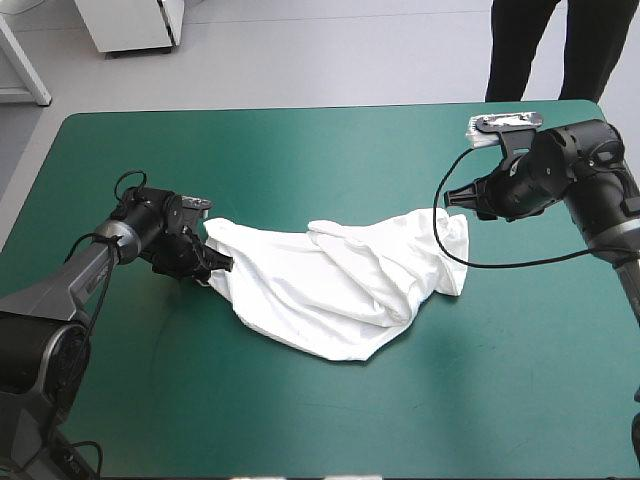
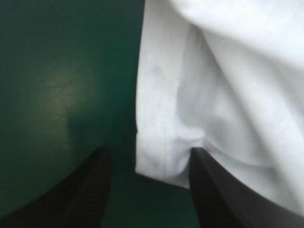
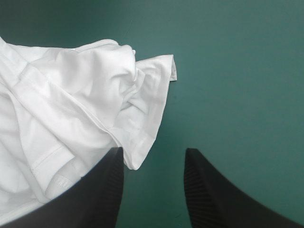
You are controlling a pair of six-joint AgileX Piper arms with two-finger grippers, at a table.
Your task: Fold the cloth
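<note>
white t-shirt (image 1: 340, 288) crumpled on teal-green cover (image 1: 300, 150); left gripper (image 2: 148, 190) wide around its left hem corner, right gripper (image 3: 153, 187) wide beside its right end.

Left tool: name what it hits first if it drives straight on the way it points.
Most likely the hemmed corner of the white short-sleeved T-shirt, which lies between the black fingers of the open left tool; its height above the cloth is unclear.

A crumpled white short-sleeved T-shirt (image 1: 330, 290) lies mid-table on the teal-green cover (image 1: 300, 150); the black left gripper (image 1: 218, 265) sits at its left end, the black right gripper (image 1: 452, 196) just beside its right end
</note>
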